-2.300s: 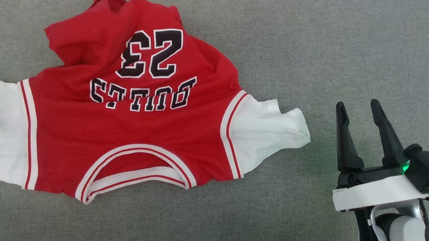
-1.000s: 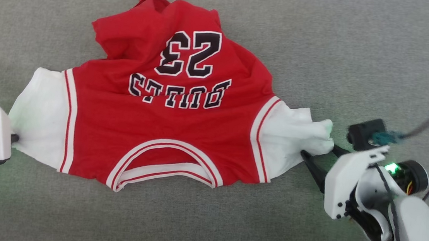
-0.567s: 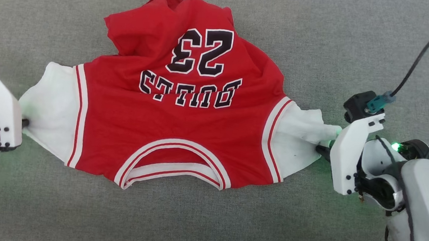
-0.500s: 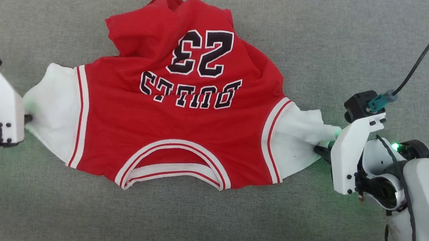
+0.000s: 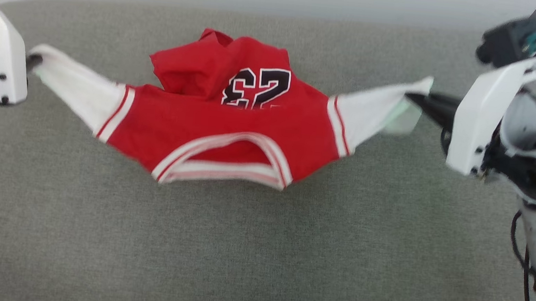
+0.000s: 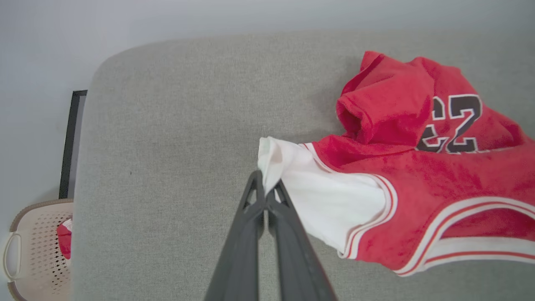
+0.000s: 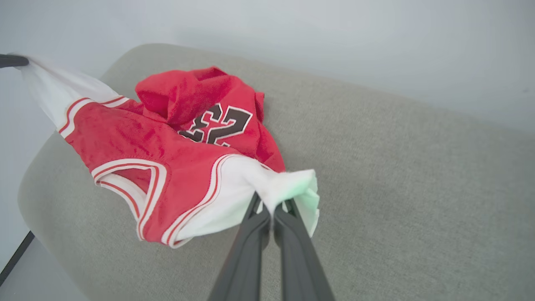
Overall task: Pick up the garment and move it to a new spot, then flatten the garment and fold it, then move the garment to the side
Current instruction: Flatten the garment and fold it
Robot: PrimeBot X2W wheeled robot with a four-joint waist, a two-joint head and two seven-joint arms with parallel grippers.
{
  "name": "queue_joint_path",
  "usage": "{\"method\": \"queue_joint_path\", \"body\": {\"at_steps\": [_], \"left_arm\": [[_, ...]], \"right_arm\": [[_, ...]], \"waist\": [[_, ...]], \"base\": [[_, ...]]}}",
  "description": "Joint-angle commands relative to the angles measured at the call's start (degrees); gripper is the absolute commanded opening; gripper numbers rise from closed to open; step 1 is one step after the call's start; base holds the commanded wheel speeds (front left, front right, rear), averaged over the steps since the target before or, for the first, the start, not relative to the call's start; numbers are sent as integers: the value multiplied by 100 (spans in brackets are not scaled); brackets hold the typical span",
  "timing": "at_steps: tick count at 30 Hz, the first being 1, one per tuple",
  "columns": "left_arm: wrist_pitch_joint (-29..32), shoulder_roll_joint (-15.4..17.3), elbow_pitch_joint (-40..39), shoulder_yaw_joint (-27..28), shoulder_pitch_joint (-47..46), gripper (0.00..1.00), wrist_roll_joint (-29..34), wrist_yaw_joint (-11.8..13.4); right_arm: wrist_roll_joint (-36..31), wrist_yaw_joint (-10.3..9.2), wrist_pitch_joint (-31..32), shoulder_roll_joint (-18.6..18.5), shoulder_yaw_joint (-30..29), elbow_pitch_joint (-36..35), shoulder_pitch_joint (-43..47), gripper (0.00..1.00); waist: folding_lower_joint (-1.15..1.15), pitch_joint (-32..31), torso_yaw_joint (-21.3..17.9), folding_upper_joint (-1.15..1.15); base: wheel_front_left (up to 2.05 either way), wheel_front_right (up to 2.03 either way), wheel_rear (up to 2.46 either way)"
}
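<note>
The garment (image 5: 221, 132) is stretched between both grippers over the grey padded surface (image 5: 258, 256). Its red body sags in the middle, and the crumpled hem end appears to rest on the surface on the side away from the robot. Left gripper (image 6: 264, 194): jaws closed on the tip of the white sleeve on the robot's left. Right gripper (image 7: 271, 211): jaws closed on the bunched end of the other white sleeve. Legible marking: the number 23, black with a white outline, upside down in the head view and partly hidden by a fold. Long axis runs sleeve to sleeve, left to right; the neckline faces the robot.
</note>
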Motion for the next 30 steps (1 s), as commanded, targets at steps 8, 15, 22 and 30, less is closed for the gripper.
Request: {"method": "queue_joint_path", "body": {"at_steps": [8,15,22,30], "left_arm": [[-238,-214,-28,274,-573,0,105,114],[-735,-653,335,554,-1140,0,234,168],[-1124,-1039,897,732,-1683,0,336,67],[-1487,-1388,1469,861,-2160,0,431,-106]], "right_arm": [[-121,1,-506,193,-322,322,-789,0],[-367,1,-1266,389,-491,1000,-1648,0],[-704,1,-2043,629,-609,1784,-2444,0],[-927,1,-2594,765,-634,2503,-3158,0]], "waist": [[0,-489,-49,0],[0,-770,-106,0],[0,-872,-166,0],[0,-783,-208,0]], "base": [[0,0,0],[0,0,0],[0,0,0],[0,0,0]]}}
